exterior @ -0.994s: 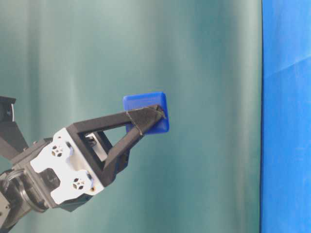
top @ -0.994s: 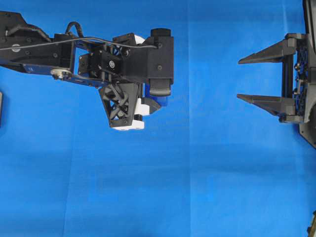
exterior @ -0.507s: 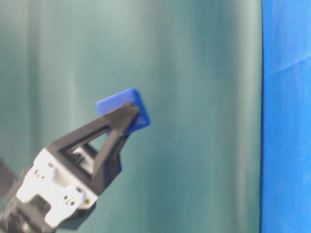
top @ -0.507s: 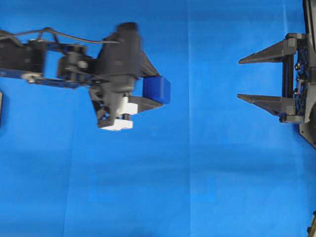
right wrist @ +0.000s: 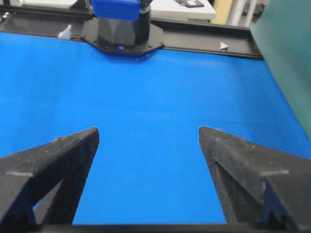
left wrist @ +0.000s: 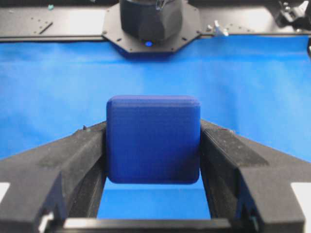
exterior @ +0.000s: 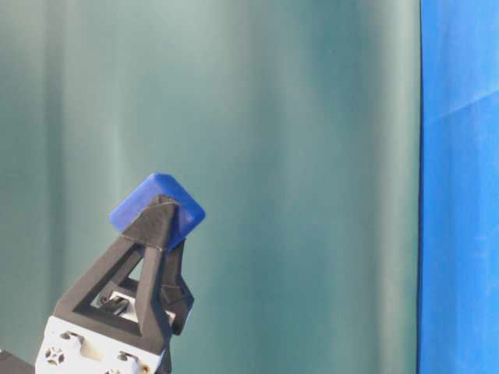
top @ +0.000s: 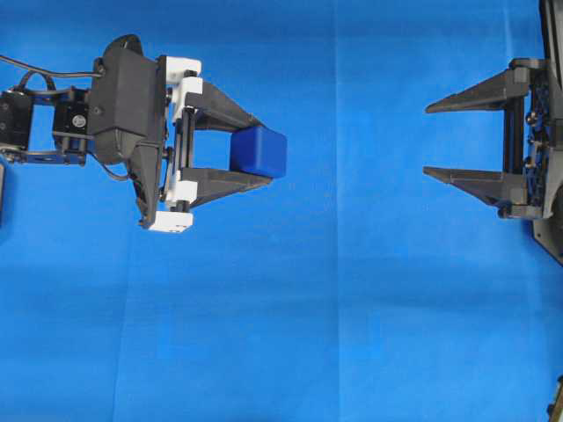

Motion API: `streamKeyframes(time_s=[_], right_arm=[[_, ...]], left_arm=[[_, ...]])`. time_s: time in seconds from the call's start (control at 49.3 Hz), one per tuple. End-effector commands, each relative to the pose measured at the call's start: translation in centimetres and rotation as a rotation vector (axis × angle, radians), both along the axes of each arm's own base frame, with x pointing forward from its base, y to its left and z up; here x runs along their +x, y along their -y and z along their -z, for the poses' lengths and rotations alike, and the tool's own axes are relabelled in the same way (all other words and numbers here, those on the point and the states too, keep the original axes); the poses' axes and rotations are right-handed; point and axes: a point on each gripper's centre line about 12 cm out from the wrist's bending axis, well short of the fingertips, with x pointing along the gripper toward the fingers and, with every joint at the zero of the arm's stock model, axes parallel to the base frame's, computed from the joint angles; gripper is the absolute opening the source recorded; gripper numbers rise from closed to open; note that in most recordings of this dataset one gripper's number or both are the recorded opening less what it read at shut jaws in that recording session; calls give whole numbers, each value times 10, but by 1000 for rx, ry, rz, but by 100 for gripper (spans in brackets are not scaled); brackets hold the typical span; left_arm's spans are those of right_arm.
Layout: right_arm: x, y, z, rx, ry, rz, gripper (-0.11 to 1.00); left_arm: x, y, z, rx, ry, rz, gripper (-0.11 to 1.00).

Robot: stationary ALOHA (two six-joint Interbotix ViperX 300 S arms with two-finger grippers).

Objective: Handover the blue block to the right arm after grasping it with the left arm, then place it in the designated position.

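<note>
Overhead view: left gripper [top: 255, 151] at the left side of the blue cloth [top: 334, 334], pointing toward the right, clenched on the blue block [top: 259, 151]. Block sits between the two black fingers [top: 222, 114] near their tips, one side touching each finger, its far end reaching a little past the tips. White pieces at the base of the fingers, well behind the block.

Left wrist view: block [left wrist: 153, 138] fills the gap between the fingers [left wrist: 63, 162], pressed on both sides, with blue cloth [left wrist: 53, 82] visible under and beyond it. Held above the cloth, not resting on it.

Table-level view: block [exterior: 156, 209] lifted in the air at the finger tips [exterior: 152, 226], turned so one corner points up, in front of a green curtain [exterior: 296, 156].

Right gripper [top: 426, 141] at the right edge of the overhead view, pointing left toward the block, fingers spread wide and grasping nothing. Well apart from the block, with bare cloth between the two grippers. Right wrist view: two spread fingers [right wrist: 53, 160] with only cloth [right wrist: 150, 126] between them, block [right wrist: 116, 8] far off at the top edge.

Lower half of the cloth free in the overhead view. Faint fold line running down the middle of the cloth.
</note>
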Motion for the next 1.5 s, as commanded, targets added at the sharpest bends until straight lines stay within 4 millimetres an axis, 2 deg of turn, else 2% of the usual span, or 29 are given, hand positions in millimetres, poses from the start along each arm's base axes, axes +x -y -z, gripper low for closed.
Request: streamKeyframes(time_s=[0.0, 0.304, 0.467, 0.609, 0.974, 1.258, 1.481], right_arm=[[3, 1, -11, -2, 29, 2, 94], [4, 0, -10, -2, 28, 0, 94], [4, -1, -10, -57, 21, -11, 94], [4, -4, -13, -213, 21, -39, 94], [3, -11, -25, -746, 53, -98, 94], [2, -14, -26, -1104, 58, -120, 94], [3, -14, -25, -1237, 48, -122, 94]], left_arm=[[-2, 1, -13, 2, 45, 3, 48], [-2, 1, -13, 1, 43, 2, 48], [-2, 1, -13, -2, 43, 2, 48], [-2, 1, -13, -2, 44, 2, 48], [-3, 1, -13, -9, 46, 0, 48], [-3, 1, -13, -9, 46, 0, 48], [-3, 1, -13, -10, 46, 2, 48]])
